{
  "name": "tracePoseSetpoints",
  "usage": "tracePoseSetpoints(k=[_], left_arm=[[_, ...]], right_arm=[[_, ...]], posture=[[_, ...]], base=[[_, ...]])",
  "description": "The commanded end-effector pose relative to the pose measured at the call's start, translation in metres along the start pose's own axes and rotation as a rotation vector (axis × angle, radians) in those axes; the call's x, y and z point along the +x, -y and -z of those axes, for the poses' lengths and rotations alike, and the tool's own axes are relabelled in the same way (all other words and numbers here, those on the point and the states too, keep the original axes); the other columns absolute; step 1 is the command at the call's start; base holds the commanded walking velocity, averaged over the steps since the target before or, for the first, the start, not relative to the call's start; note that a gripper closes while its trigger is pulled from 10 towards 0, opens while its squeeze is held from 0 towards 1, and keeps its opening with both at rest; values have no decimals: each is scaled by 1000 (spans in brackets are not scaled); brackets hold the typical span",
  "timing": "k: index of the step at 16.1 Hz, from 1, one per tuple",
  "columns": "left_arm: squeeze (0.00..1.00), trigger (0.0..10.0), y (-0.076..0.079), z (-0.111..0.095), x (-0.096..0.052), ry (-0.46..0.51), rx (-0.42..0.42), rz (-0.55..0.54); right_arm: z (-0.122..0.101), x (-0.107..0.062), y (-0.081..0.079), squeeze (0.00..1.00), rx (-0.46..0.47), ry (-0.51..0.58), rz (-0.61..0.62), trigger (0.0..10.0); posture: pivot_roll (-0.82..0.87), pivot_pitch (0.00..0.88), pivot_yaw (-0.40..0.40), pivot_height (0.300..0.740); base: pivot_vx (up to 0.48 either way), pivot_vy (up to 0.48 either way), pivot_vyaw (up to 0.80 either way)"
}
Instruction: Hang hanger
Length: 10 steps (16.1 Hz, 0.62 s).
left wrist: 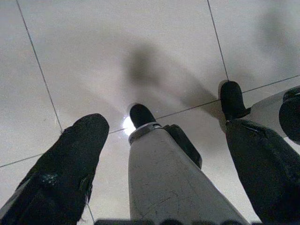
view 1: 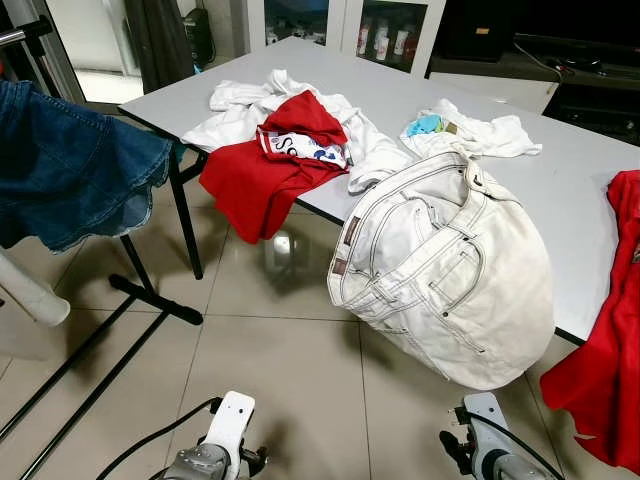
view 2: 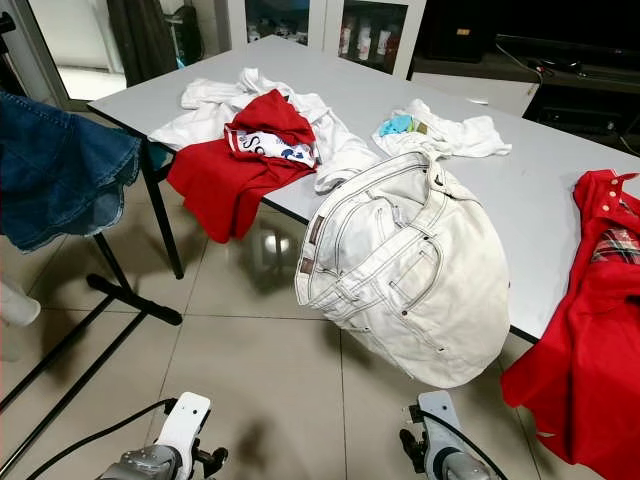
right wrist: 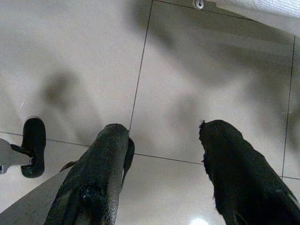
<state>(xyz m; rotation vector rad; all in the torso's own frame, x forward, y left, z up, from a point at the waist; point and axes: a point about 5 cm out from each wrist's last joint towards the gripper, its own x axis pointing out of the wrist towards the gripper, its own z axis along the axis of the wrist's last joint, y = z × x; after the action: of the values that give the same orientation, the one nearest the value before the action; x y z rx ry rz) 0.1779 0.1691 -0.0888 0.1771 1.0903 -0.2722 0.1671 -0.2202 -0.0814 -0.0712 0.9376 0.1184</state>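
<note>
Both arms hang low over the tiled floor, my left arm (view 1: 215, 450) and right arm (view 1: 485, 452) at the bottom of the head view. In the left wrist view, my left gripper (left wrist: 164, 124) is open, its black fingers (left wrist: 70, 159) spread either side of my own grey leg. My right gripper (right wrist: 164, 136) is open too, with bare tile between its fingers (right wrist: 105, 159). A blue denim garment (view 1: 70, 170) hangs from a clothes rack (view 1: 20, 35) at the far left.
A white table (view 1: 560, 200) stands ahead with clothes on it: white jeans (view 1: 440, 270) drooping over its near edge, a red garment (view 1: 265, 165) on white shirts (view 1: 250, 100), another white top (view 1: 475, 135), and a red shirt (view 1: 600, 350) at right. The rack's black base (view 1: 150, 295) crosses the floor.
</note>
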Motion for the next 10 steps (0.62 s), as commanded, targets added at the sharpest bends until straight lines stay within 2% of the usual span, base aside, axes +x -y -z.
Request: tracePoseSetpoints(k=[1,5,10], left_arm=[[0,10000,-1,-1,0,4,6,-2],[0,10000,-2,-2,0,4,11,-3],[0,10000,4,-1,1,0,15,14]], right_arm=[[4,-1,1,0,10,-15,7,10000],[1,0,0,0,12,-10,6,10000],[1,-1,6,0,-16,-17,8,10000]], posture=[[-74,0,-34,740],[-84,0,-30,740],[-110,0,-32,740]], base=[[0,0,0],[0,0,0],[0,0,0]])
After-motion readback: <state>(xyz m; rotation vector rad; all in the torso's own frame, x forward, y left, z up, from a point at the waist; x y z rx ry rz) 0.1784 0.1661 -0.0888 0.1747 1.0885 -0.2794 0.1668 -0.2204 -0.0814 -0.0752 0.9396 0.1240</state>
